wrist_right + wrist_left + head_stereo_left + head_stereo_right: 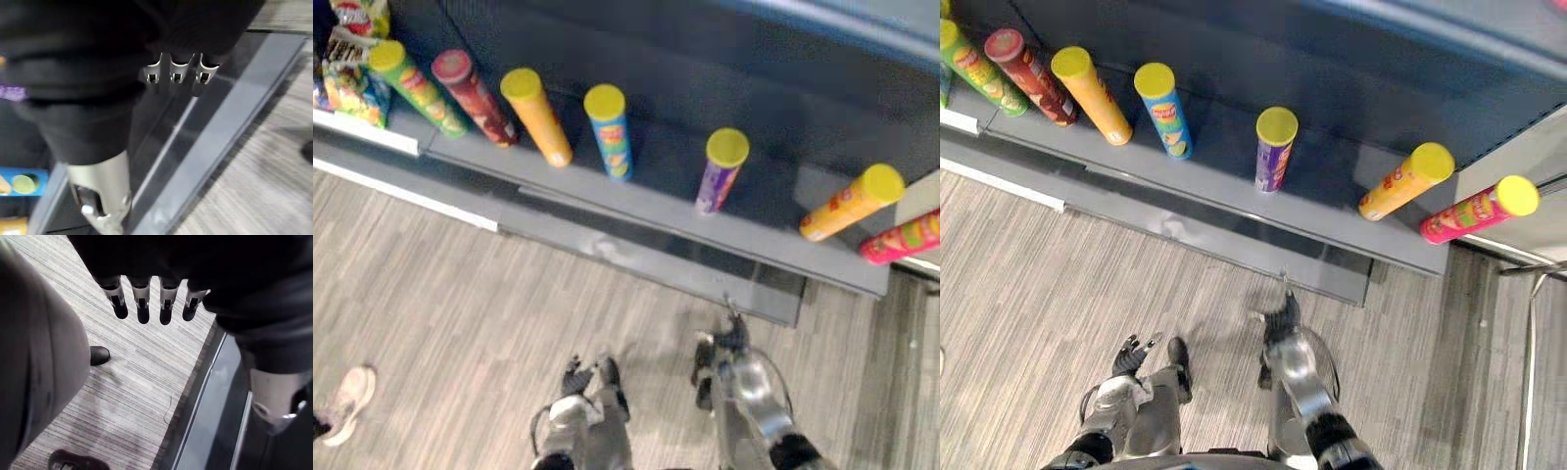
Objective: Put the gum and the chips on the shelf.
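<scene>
Several chip cans with mostly yellow lids stand in a row on the low dark shelf (651, 204): green (413, 84), red (472, 96), orange (539, 117), blue (609, 129), purple (722, 168), another orange (850, 202) and pink (902, 237). My left hand (578, 375) hangs low over the floor, open and empty, its fingers (142, 304) straight. My right hand (730, 339) reaches toward the shelf base below the purple can, fingers (179, 73) straight, holding nothing.
Bright snack bags (354, 61) fill the shelf's far left end. A glossy grey base strip (626, 250) runs along the floor under the shelf. A person's shoe (348, 399) rests on the striped floor at my lower left. A white shelf post (1528, 171) rises at the right.
</scene>
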Motion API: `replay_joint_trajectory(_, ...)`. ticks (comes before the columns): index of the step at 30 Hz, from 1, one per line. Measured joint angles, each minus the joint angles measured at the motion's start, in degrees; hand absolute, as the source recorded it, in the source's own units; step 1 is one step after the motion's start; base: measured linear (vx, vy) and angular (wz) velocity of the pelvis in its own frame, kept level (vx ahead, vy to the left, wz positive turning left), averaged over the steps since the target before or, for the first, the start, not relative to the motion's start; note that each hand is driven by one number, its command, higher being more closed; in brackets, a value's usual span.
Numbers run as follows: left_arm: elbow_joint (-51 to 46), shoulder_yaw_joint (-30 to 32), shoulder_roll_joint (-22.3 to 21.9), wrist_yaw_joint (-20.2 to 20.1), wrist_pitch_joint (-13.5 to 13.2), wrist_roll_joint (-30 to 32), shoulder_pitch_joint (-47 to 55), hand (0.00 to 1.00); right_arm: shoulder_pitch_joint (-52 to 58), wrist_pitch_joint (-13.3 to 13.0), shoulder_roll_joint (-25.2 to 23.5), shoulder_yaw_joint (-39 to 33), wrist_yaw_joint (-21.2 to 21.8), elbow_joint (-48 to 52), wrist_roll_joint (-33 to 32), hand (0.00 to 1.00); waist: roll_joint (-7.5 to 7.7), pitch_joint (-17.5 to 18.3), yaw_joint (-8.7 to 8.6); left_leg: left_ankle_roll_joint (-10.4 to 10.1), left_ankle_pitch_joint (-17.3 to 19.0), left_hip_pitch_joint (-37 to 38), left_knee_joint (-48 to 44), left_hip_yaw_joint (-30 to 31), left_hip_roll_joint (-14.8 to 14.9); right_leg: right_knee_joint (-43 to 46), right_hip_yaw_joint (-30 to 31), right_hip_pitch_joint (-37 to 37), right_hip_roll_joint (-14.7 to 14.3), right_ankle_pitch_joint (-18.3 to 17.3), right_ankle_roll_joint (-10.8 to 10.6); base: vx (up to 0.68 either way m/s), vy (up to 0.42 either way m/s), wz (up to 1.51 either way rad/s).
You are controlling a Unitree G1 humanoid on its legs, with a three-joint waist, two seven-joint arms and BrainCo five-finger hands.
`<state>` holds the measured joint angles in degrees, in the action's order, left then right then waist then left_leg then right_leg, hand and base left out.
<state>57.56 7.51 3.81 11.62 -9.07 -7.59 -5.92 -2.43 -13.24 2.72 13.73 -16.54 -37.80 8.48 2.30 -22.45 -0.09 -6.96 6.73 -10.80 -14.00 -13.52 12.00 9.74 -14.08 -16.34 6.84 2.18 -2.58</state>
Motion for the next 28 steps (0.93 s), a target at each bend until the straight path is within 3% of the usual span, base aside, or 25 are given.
replay_joint_trajectory(4, 1.72, 3.31, 0.86, -1.95, 0.54, 1.88, 4.17, 0.00, 6.98, -0.34, 0.76, -4.30, 5.85, -5.25, 0.04, 0.00, 1.47, 4.70, -0.85, 0.04, -0.02, 4.41, 3.39, -2.61, -0.68, -4.76, 2.18, 3.47, -0.56, 1.98, -0.63, 0.10, 0.065, -0.32)
replay_joint_trajectory(5, 2.57, 4.45, 0.86, -2.43, 0.85, 2.43, 5.34, 0.00, 7.53, -0.38, 0.76, -6.81, 6.91, -7.36, 0.23, 0.00, 1.39, 6.02, -1.55, 0.14, -0.10, 6.36, 4.80, -3.17, -1.12, -6.21, 2.45, 5.17, -0.54, 2.41, -1.03, 0.07, 0.058, -0.15)
replay_joint_trajectory(10, 4.13, 8.65, -0.93, -4.24, 0.87, 3.93, 8.95, 0.00, 10.61, -0.65, 0.62, -16.93, 9.26, -12.06, -3.25, 0.00, 0.09, 12.06, -1.48, 0.58, -0.63, 11.24, 9.82, -4.15, -2.76, -11.09, 2.98, 9.77, -0.33, 3.67, -2.22, 0.09, 0.051, -0.05)
replay_joint_trajectory(13, 4.51, 11.40, -1.85, -5.27, 0.89, 3.98, 9.77, 0.00, 10.84, -0.42, 0.65, -23.15, 11.53, -16.18, -7.97, 0.00, -0.52, 13.35, -1.49, 0.73, -0.71, 13.30, 11.37, -4.14, -3.50, -12.58, 2.72, 11.96, -0.18, 3.85, -2.51, 0.06, 0.027, 0.06)
replay_joint_trajectory(17, 6.42, 14.99, -2.77, -5.90, 1.17, 3.54, 9.88, 0.00, 12.98, 3.46, 0.09, -32.02, 13.05, -26.93, -16.63, 0.00, -1.21, 15.07, -1.46, 0.90, -0.80, 15.27, 13.29, -3.96, -4.30, -14.34, 2.20, 14.09, 0.12, 4.07, -2.83, 0.08, 0.022, 0.06)
replay_joint_trajectory(21, 7.46, 15.29, -3.19, -7.13, 2.02, 1.14, 10.18, 0.00, 14.91, 4.51, -0.74, -35.07, 13.46, -28.44, -24.99, 0.00, -1.82, 15.96, -1.67, 0.98, -0.71, 16.23, 14.20, -4.74, -4.76, -15.65, 2.91, 15.02, 0.21, 4.42, -3.31, 0.04, 0.016, -0.10)
replay_joint_trajectory(28, 8.59, 13.80, -3.16, -7.84, 2.08, 0.98, 10.19, 0.00, 14.62, 4.48, -1.07, -36.02, 14.29, -30.08, -29.90, 0.00, -1.95, 17.09, -1.51, 0.96, -0.63, 18.00, 14.93, -4.85, -4.82, -15.81, 2.85, 16.45, 0.13, 4.42, -3.34, 0.01, 0.001, 0.00)
